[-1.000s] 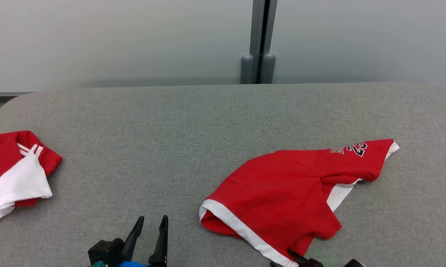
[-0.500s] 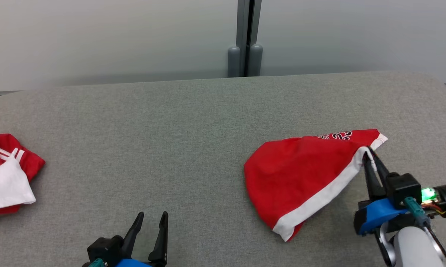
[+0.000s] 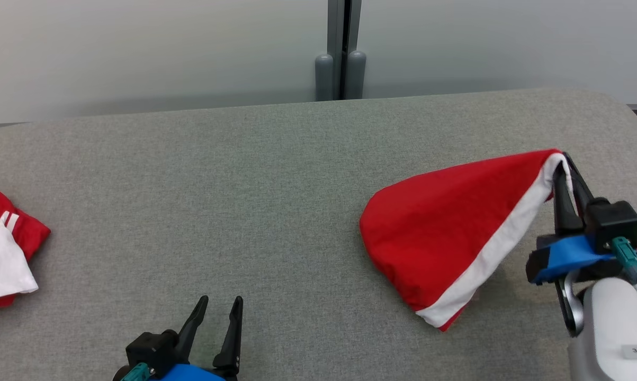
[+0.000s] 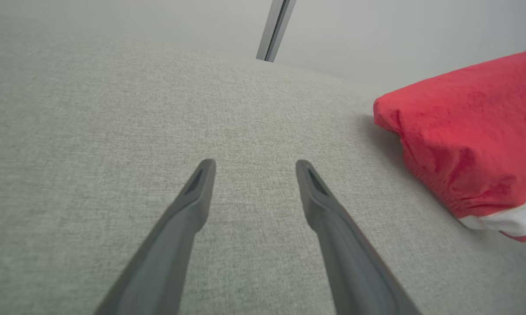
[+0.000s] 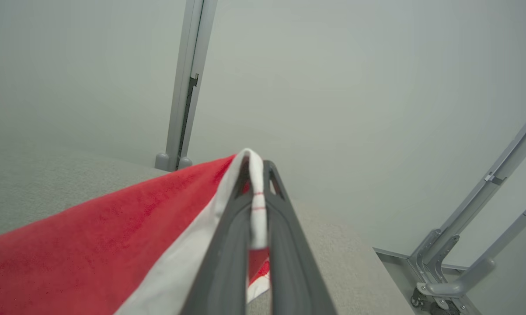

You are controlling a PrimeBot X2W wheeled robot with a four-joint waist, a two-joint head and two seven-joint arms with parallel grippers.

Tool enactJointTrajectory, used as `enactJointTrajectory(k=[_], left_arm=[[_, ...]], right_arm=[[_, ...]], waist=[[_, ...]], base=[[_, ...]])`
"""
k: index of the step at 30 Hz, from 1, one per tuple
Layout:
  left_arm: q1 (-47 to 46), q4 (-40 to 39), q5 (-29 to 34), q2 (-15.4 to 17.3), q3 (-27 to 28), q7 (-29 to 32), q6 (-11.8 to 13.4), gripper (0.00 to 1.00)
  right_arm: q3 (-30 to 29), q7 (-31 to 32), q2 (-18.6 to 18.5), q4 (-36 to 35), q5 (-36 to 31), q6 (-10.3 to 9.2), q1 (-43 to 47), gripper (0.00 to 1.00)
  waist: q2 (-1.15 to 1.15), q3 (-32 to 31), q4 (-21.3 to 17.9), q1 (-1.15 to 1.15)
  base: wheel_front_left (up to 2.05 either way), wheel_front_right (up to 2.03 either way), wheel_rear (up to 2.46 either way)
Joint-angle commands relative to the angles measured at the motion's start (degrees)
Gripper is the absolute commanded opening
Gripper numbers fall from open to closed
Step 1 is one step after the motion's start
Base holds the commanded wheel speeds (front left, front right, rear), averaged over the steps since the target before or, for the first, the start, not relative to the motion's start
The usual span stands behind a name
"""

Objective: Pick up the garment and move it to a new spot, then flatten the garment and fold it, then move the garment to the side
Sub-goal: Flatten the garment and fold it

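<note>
Grey woven surface (image 3: 233,174), with the red garment (image 3: 445,233) hung by one corner from my right hand (image 3: 563,165).

The surface ran wide under both my arms, rounded at its far right corner. The garment lay on the right half of it: the lower bulk rested on the surface, while the white-banded edge rose on a slant to the top corner, which I held up off it. At the far left edge sat a second red and white cloth (image 3: 3,254), bunched and well apart from the garment. My right hand was clamped on the white band, its two dark fingers pressed together with the hem pinched between them. My left hand (image 3: 221,299) hovered low near the front edge, left of the garment and clear of it, fingers apart with nothing between them.
</note>
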Motion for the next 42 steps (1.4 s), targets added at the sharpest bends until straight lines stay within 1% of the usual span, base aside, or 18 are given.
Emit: enactJointTrajectory(k=[1, 4, 7, 10, 13, 15, 16, 18, 20, 22, 24, 29, 34, 37, 38, 39, 40, 42], left_arm=[[-0.72, -0.07, -0.14, 0.28, -0.12, -0.16, -0.09, 1.0], [-1.17, 0.24, -0.21, 0.19, -0.69, -0.16, -0.09, 1.0], [-1.4, 0.62, -0.33, -0.03, -0.83, -0.16, -0.09, 1.0], [-1.53, 1.24, -0.55, -0.36, -1.12, -0.17, -0.09, 1.0], [-1.87, 1.79, -0.63, -0.8, -1.73, -0.16, -0.09, 1.0], [-1.78, 2.26, -0.74, -1.04, -1.93, -0.16, -0.09, 1.0], [-1.78, 2.26, -0.74, -1.04, -1.93, -0.16, -0.09, 1.0], [-1.39, 2.68, -0.72, -1.12, -1.91, -0.16, -0.09, 1.0], [-0.86, 3.0, -0.67, -1.26, -1.69, -0.16, -0.09, 1.0], [-0.5, 3.23, -0.47, -1.49, -1.3, -0.17, -0.09, 1.0], [-0.4, 3.27, -0.33, -1.7, -0.64, -0.16, -0.09, 1.0], [-0.07, 2.55, -0.06, -1.84, 0.11, -0.17, -0.09, 1.0], [-0.8, 1.81, 0.1, -0.7, 0.05, -0.16, -0.09, 1.0], [-1.47, 1.14, -0.06, -0.11, -0.4, -0.16, -0.09, 1.0], [-1.65, 0.84, -0.12, 0.05, -0.78, -0.16, -0.09, 1.0], [-1.74, 0.66, -0.27, 0.26, -1.02, -0.16, -0.09, 1.0], [-1.92, 0.6, -0.36, 0.49, -1.3, -0.16, -0.09, 1.0], [-2.48, 0.27, -0.67, 0.88, -1.69, -0.16, -0.09, 1.0]], right_arm=[[1.96, -0.19, -0.16, -1.34, 1.01, 0.01, -2.23, 0.0], [7.1, -0.2, -0.16, -3.1, 3.68, 0.01, -5.4, 0.0], [14.13, -0.2, -0.14, -3.59, 6.55, 0.01, -9.67, 0.0], [21.92, -0.2, -0.17, -2.44, 10.03, 0.01, -14.99, 0.0], [28.22, -0.2, -0.21, -0.69, 13.84, 0.01, -20.47, 0.0], [31.16, -0.2, -0.2, -0.1, 16.79, 0.01, -23.74, 0.0], [31.16, -0.2, -0.2, -0.1, 16.79, 0.01, -23.74, 0.0], [32.34, -0.2, -0.28, 0.08, 19.24, 0.01, -26.12, 0.0], [31.87, -0.2, -0.28, 0.55, 20.67, 0.01, -27.34, 0.0], [30.71, -0.2, -0.25, 1.51, 19.79, 0.01, -27.5, 0.0], [28.52, -0.2, -0.29, 3.52, 17.93, 0.01, -25.86, 0.0], [22.74, -0.19, -0.2, 8.79, 11.62, 0.01, -18.54, 0.0], [15.31, -0.21, -0.18, 15.0, 5.27, 0.01, -8.22, 0.0], [11.34, -0.21, -0.13, 17.03, 1.74, 0.01, -3.9, 0.0], [10.21, -0.21, -0.13, 17.38, 0.39, 0.01, -2.64, 0.24], [9.3, -0.2, -0.21, 17.83, -0.76, 0.0, -1.67, 0.56], [8.92, -0.22, -0.2, 17.36, -1.53, 0.0, -1.25, 1.0], [8.71, -0.21, -0.17, 15.74, -3.83, 0.01, -0.39, 1.0]], waist=[[-0.01, 0.01, -0.03, -0.01], [-0.01, -0.13, 0.45, -0.01], [-0.01, -0.43, 1.51, -0.01], [-0.01, -0.73, 3.31, -0.01], [-0.01, -1.17, 5.9, -0.01], [-0.01, -1.62, 7.6, -0.01], [-0.01, -1.62, 7.6, -0.01], [-0.01, -2.04, 8.86, -0.01], [-0.01, -2.45, 9.6, -0.01], [-0.01, -2.77, 9.88, -0.01], [-0.01, -2.85, 9.73, -0.01], [-0.01, -2.28, 7.84, -0.01], [-0.01, -1.18, 5.15, -0.01], [-0.01, -0.55, 3.71, -0.01], [-0.01, -0.4, 3.36, -0.01], [-0.01, -0.32, 2.92, -0.01], [-0.01, -0.25, 2.59, -0.01], [-0.01, -0.21, 1.84, -0.01]], base=[[0.0, 0.0, 0.0], [0.0, 0.0, 0.0], [0.0, 0.0, 0.0], [0.0, 0.0, 0.0], [0.0, 0.0, 0.0], [0.0, 0.0, 0.0], [0.0, 0.0, 0.0], [0.0, 0.0, 0.0], [0.0, 0.0, 0.0], [0.0, 0.0, 0.0], [0.0, 0.0, 0.0], [0.0, 0.0, 0.0], [0.0, 0.0, 0.0], [0.0, 0.0, 0.0], [0.0, 0.0, 0.0], [0.0, 0.0, 0.0], [0.0, 0.0, 0.0], [0.0, 0.0, 0.0]])
